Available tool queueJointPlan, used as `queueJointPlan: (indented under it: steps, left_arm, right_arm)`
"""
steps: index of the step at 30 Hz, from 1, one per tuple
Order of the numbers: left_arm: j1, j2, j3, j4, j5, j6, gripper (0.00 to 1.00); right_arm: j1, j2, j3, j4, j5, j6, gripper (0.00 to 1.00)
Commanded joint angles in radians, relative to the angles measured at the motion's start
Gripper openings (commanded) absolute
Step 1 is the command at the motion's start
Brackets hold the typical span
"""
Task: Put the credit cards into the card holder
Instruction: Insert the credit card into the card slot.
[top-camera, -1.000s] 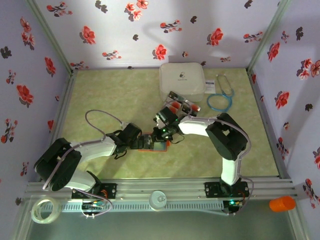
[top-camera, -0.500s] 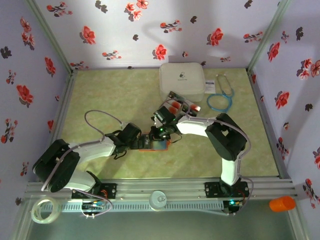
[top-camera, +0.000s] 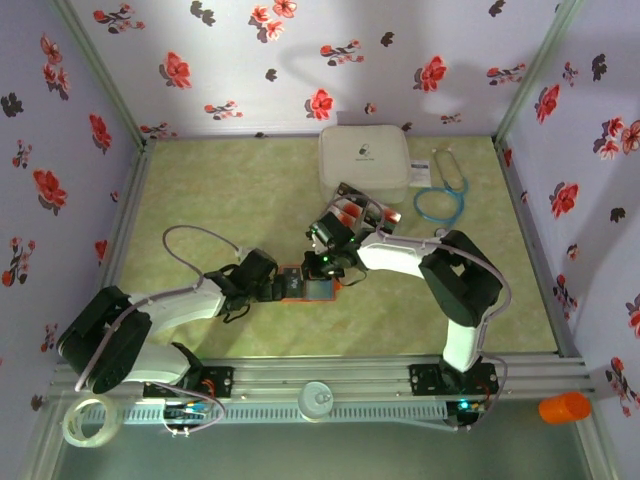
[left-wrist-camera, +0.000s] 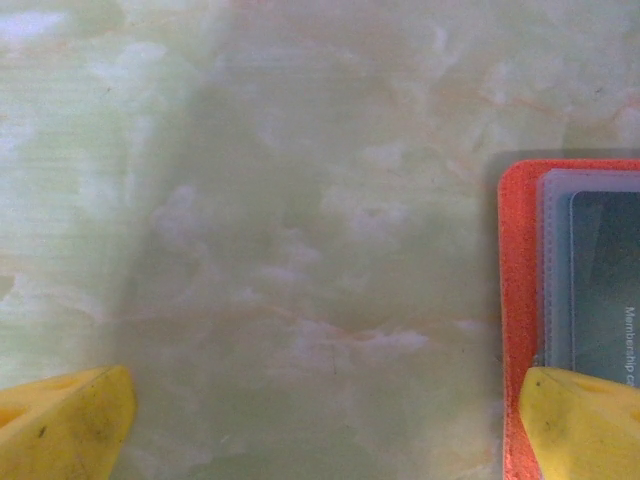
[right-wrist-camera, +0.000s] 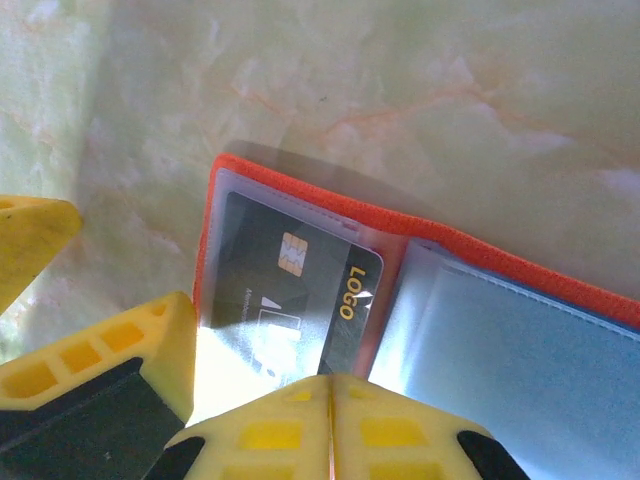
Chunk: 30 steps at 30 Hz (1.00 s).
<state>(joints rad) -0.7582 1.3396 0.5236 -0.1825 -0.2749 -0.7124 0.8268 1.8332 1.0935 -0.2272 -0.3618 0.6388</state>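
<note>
Left tool (left-wrist-camera: 320, 425): jaws wide apart. In the left wrist view one yellow fingertip (left-wrist-camera: 578, 420) rests on the orange edge of the card holder (left-wrist-camera: 517, 300). The other fingertip (left-wrist-camera: 62, 420) sits on bare counter (left-wrist-camera: 300, 200), well clear of the holder.

Right tool (right-wrist-camera: 330, 398): the two yellow tips are pressed together, with only a thin seam between them. No card edge is visible in that seam. I cannot tell whether the tips touch the holder or hover just above it.

Card holder (right-wrist-camera: 520, 340): lies open and flat on the counter, directly beyond the right tool's tips. It is orange outside and grey-blue inside.

- One credit card (right-wrist-camera: 285, 285) sits in the holder's left half under a clear sleeve (right-wrist-camera: 240, 205). It has a dark face, a gold chip and the yellow word "LOGO".
- The card's near edge is just at the right tool's tips.
- A left-tool fingertip (right-wrist-camera: 110, 365) covers the holder's near left corner, close beside the right tool.

Top view: left tool (top-camera: 283, 285) is at one end of the card holder (top-camera: 314, 290). Right tool (top-camera: 326, 262) is over its far edge, so the holder lies between the two tools.

The other credit cards (top-camera: 360, 211) lie overlapped beyond the right tool, against the near side of a white case (top-camera: 363, 160). Their count is not readable.
</note>
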Motion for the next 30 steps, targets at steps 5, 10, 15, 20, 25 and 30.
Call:
queueJointPlan:
  steps: [5,10,15,20,25,30]
  left_arm:
    - [0.019,0.022,-0.036,-0.025,-0.028,-0.027,1.0]
    - [0.019,0.027,-0.036,-0.018,-0.026,-0.02,1.0]
    - [0.02,0.032,-0.033,-0.013,-0.024,-0.012,1.0]
    - [0.02,0.037,-0.035,-0.005,-0.02,-0.01,1.0]
    - [0.02,0.036,-0.036,0.001,-0.018,-0.008,1.0]
    - [0.02,0.03,-0.027,-0.007,-0.018,-0.007,1.0]
  right_arm:
    - [0.013,0.032,-0.006,-0.009,0.018,0.011,0.1]
    - [0.014,0.052,-0.003,-0.006,0.021,0.011,0.09]
    - [0.019,0.081,0.013,-0.01,0.016,0.01,0.09]
    - [0.035,0.106,0.041,-0.031,0.012,0.0,0.08]
    - [0.042,0.117,0.051,-0.034,0.012,0.001,0.08]
    - [0.043,0.098,0.057,-0.044,0.011,0.002,0.08]
